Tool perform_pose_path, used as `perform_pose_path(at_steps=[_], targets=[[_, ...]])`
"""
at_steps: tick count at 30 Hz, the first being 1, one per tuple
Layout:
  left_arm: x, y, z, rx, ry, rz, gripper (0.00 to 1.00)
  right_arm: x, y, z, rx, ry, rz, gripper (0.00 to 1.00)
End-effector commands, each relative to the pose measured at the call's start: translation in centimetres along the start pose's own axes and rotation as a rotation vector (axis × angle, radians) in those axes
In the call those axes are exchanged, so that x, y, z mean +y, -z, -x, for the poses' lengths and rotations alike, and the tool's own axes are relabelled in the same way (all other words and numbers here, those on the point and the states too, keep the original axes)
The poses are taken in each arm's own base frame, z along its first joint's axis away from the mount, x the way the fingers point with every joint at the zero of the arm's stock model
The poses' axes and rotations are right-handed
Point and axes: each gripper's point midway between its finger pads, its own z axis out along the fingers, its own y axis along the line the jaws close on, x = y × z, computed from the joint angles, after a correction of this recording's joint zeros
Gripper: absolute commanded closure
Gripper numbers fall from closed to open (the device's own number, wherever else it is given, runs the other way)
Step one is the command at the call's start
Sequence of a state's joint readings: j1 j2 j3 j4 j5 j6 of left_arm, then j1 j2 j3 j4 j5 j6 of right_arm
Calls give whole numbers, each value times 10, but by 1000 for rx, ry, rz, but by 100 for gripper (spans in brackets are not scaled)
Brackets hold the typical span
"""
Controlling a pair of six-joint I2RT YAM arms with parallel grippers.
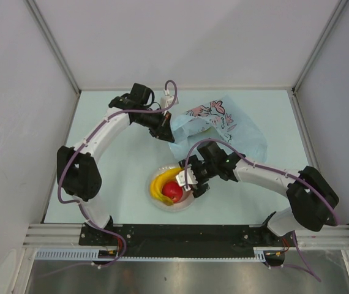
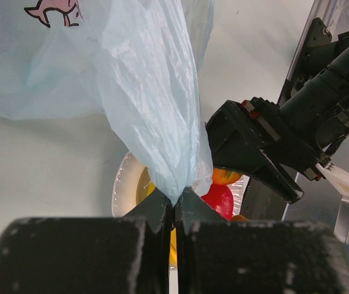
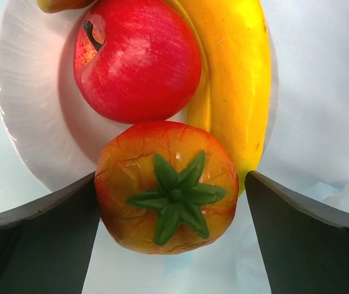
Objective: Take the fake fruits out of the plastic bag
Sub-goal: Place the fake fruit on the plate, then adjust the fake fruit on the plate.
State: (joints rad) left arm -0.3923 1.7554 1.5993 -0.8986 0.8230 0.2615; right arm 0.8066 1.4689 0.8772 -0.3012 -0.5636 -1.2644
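Top view only: the plastic bag [image 1: 223, 125] lies on the table [image 1: 101, 184] beyond the white plate [image 1: 162, 203]. The left gripper [image 1: 162, 131] is at the bag's left edge and the right gripper [image 1: 193, 182] is over the plate.
Left wrist view only: the left gripper is clamped tight on a raised fold of the bag, with film pinched between its tips.
Right wrist view only: the orange-red fruit [image 3: 167, 196], with a green calyx, sits between the right fingers [image 3: 40, 245]. They stand wide apart, leaving a clear gap on one side.
Plate contents: banana [image 3: 236, 79] and apple [image 3: 138, 61], with the orange-red fruit at the rim just beside both.
Bag contents: cannot be made out through the film.
Cut off: a yellowish tip [image 3: 58, 3] at the top edge of the right wrist view; kind unclear.
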Motion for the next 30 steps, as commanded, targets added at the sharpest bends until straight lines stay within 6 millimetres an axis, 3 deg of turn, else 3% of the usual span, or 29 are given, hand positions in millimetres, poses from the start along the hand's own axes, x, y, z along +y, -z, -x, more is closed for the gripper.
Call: perform_pose_path(at_steps=[1,7,12,16,18,24,30], targets=[[-17,14,16,-57,-41,-25,100,-7,8,5,13,-24,-42,0],[-19,23,25,-75,-66,-12,100,-16,35,8,16,-49,-99,0],[-18,26,22,-77,-76,4,100,-5,49,16,-15,-96,-60,0],[-19,25,17,-74,-67,0,100,11,42,15,-25,-128,15,11],[-20,24,14,-70,-60,-4,100,12,34,16,-34,-139,31,24],[-19,23,11,-65,-48,-6,100,9,13,20,-50,-185,33,49],[-20,22,11,-66,-46,-13,100,7,-7,6,11,-212,17,57]])
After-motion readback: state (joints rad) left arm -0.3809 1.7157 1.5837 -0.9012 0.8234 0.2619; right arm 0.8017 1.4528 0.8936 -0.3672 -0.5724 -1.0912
